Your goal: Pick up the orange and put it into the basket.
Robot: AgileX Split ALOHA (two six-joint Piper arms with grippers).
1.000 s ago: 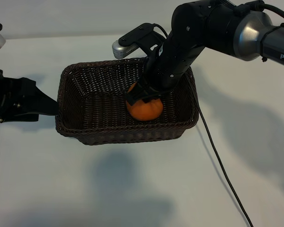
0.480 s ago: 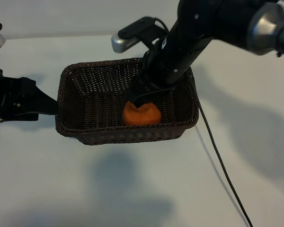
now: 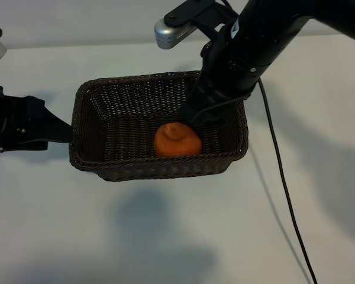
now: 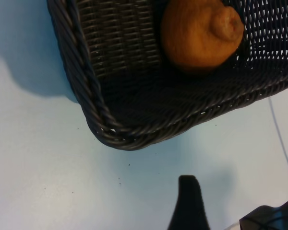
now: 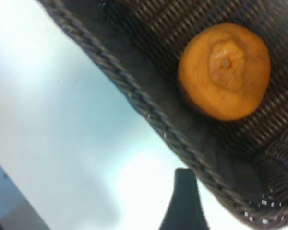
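The orange [image 3: 177, 140] sits on the floor of the basket [image 3: 93, 94], knob up, close against the basket's long wall nearest the camera and toward the right end. It is free of any grip. The right gripper [image 3: 195, 112] hangs just above and behind the fruit, over the right half of the basket, released and clear of the orange; its wrist view looks down on the fruit from above with only one dark finger [image 5: 185, 201] showing. The orange lies below that gripper and slightly toward the camera-side wall, so the way out appears to be straight up, away from the wicker. The fruit is roundish, with no long axis to speak of. The left gripper [image 3: 59, 127] waits above the counter [image 3: 165, 231] just outside the basket's left end, its fingers spread, holding nothing. Of the two arms, the right is far nearer the orange. The placing looks done.
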